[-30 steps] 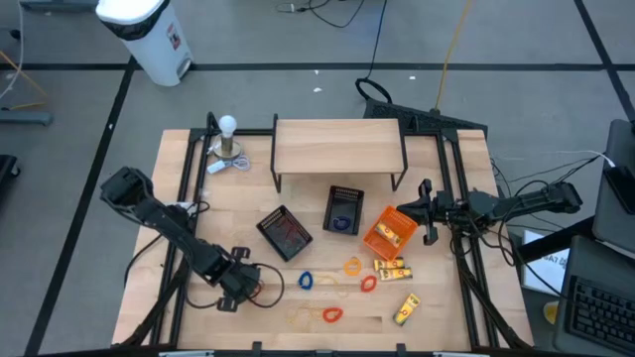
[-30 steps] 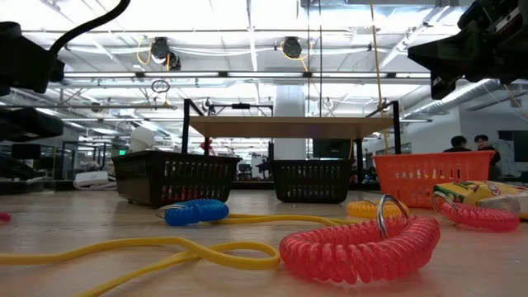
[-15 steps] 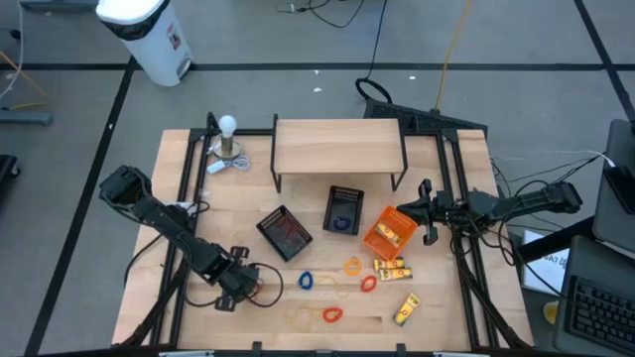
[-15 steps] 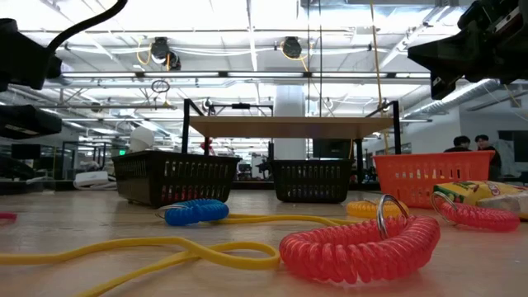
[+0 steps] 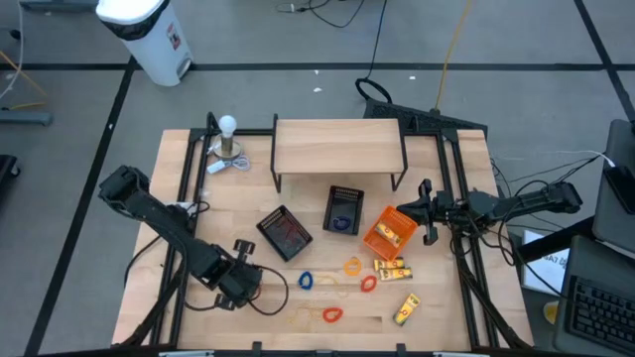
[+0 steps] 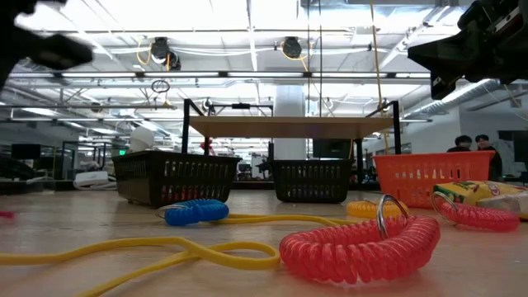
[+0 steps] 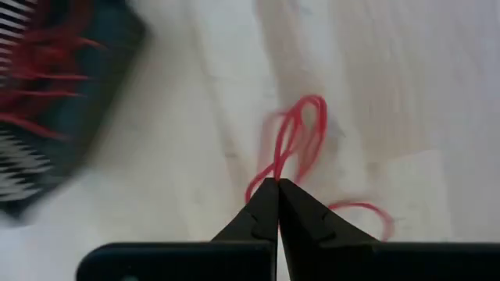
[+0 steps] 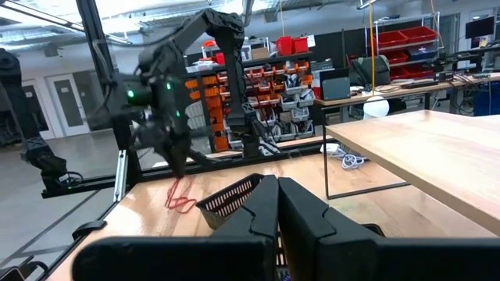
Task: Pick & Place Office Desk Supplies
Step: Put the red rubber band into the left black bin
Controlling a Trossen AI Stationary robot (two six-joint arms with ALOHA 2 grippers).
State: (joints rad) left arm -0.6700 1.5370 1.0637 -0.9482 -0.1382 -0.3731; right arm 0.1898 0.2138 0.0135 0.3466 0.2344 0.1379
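Observation:
My left gripper point(image 5: 241, 286), near the table's front left, points down and is shut on a thin red rubber band point(image 7: 301, 140). The right wrist view shows the same band point(image 8: 181, 200) hanging under it. Coiled loops lie on the wood: blue point(image 5: 305, 281), orange point(image 5: 352, 266) and two red ones point(image 5: 368, 284) point(image 5: 331, 315). Three yellow packets point(image 5: 392, 266) point(image 5: 407, 309) lie to their right. My right gripper point(image 5: 427, 213) waits shut at the right edge, held level above the table. My left gripper pinches the red band between its two fingertips point(image 7: 268, 204), coming from above and pointing down. It holds a short stretch of the loop point(image 7: 269, 176). The rest hangs slack below the fingers. I cannot tell whether the band's lower end point(image 8: 186, 208) touches the wood.
A black mesh tray point(image 5: 286, 233) with red bands in it stands just beyond my left gripper. A second black tray point(image 5: 344, 210) and an orange tray point(image 5: 389, 230) stand to its right. A wooden shelf point(image 5: 337, 147) and a white ball on a stand point(image 5: 228, 134) are at the back.
My left gripper has risen from the table at the front left. In the low view the arm goes up to the picture's top. The right arm has kept still.

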